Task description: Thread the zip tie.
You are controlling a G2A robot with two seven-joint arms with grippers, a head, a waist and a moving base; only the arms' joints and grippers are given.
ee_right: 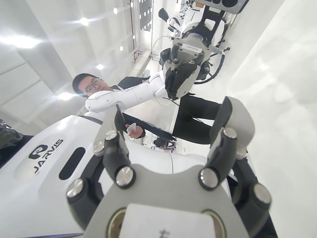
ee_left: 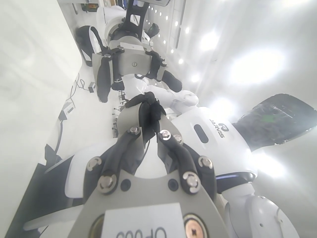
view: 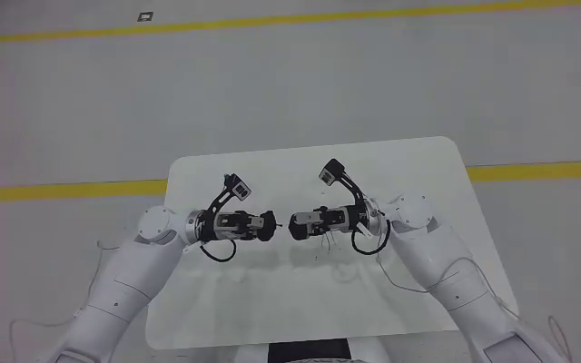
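Dangling from the left gripper (ee_left: 147, 101), the zip tie (ee_right: 177, 105) is showing as one thin black strand, held up in the air above the surface (view: 408, 163) rather than lying on it. From where I'm standing, the left gripper's jaws are clenching tight on one end of it, their black-wrapped tips pressing together with no gap between them. The free length is sagging away from those tips and curving out toward the right gripper (view: 293, 225), which is facing the left one head-on. The right gripper's jaws are standing spread wide, gripping nothing, and the strand is pointing toward the gap between them; whether it is touching either one I cannot tell. Both arms are stretching in from opposite sides over the middle of the white surface, the two grippers sitting just apart, nose to nose. Beyond the surface, grey floor (view: 290, 91) is lying all around, with yellow lines (view: 272, 20) crossing it.
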